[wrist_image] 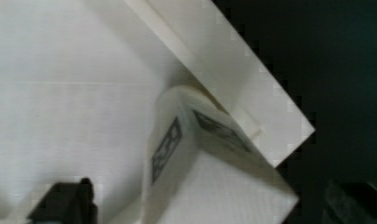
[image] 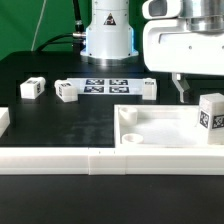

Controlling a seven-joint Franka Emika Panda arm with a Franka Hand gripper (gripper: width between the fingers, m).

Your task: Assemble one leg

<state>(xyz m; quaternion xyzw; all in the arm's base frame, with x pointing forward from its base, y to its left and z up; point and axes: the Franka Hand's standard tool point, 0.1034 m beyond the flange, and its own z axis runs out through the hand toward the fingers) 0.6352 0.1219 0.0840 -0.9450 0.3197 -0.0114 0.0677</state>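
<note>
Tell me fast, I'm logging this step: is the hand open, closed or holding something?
Hand: open, fingers apart, holding nothing; the leg is not gripped.

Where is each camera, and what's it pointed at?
Exterior view: low across the table from the arm's base, facing it; the gripper hangs above the tray part.
Wrist view: on the wrist, close above the tray part; two dark fingertips show.
Both show: the tagged leg on the tray part.

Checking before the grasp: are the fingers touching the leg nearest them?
Apart. The wrist view shows the open fingers on either side of the leg, with a plain gap at each.
</note>
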